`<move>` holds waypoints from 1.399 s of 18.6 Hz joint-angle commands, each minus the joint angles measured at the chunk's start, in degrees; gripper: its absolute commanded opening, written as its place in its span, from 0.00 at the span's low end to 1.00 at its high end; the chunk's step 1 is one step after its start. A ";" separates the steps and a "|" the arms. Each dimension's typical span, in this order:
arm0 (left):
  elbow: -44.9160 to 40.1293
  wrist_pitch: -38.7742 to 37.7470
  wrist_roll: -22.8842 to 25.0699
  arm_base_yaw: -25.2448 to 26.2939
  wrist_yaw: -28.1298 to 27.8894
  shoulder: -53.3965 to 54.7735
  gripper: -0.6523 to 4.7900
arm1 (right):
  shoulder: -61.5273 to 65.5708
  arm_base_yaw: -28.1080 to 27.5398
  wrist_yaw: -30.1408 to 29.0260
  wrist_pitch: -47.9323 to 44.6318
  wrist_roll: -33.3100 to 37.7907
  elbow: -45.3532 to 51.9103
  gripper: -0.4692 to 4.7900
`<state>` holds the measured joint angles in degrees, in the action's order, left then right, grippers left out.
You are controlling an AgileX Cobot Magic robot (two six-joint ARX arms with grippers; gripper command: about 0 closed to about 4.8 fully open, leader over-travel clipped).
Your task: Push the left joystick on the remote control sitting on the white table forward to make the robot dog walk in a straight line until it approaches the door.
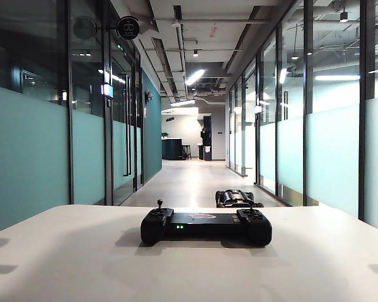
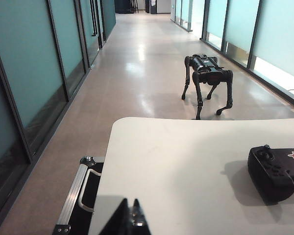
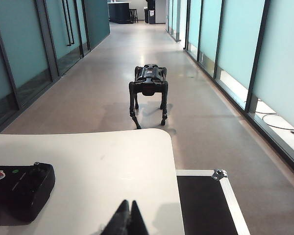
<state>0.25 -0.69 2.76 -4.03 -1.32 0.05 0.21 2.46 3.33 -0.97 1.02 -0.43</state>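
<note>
**Both arms parked, controller untouched — dog waiting in the corridor**

I've got the remote control point(image 1: 206, 226) lying flat near the middle of the white table point(image 1: 63, 264), sticks up, long side across my exterior view. That placement makes sense: the left joystick point(image 1: 159, 204) stands proud and clear on the left end, so I can nudge it from above w/o gripping the body. Green lights on the front edge look lit, so I judge it's powered.

Left gripper point(image 2: 131, 218) sits well above the near table edge, well apart from the controller — fingertips look pressed together, nothing between them. Right gripper point(image 3: 128, 215) is the same on the other side: clenched, empty, well back from the controller's right end. Neither arm shows in the exterior view, so both look parked rather than reaching.

Robot dog point(image 3: 148, 88) stands on all four legs on the corridor floor just beyond the table's far edge, facing away down the hall — lined up w/ the corridor, which suits a straight walk. Which door is meant I can't tell; glass partitions run along both sides.

A black case w/ metal trim point(image 2: 81, 196) sits on the floor beside the table. Task not yet begun, imo; next I'd bring the left gripper over to the stick.
</note>
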 commanded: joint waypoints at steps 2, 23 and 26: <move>0.33 3.48 0.00 -0.07 -1.92 0.02 0.11 | -0.17 0.09 0.22 -2.80 -0.02 0.11 0.08; 8.22 23.61 -3.52 -0.13 1.77 27.26 0.11 | 25.59 3.34 -4.83 -18.32 -1.73 -10.67 0.08; 10.78 27.08 -3.58 -0.13 4.55 35.91 0.11 | 31.41 5.97 -4.83 -22.67 -1.70 -10.71 0.08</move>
<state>10.02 24.03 -0.91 -4.03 1.98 34.22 30.44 7.79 -1.30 -20.67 -0.58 -10.92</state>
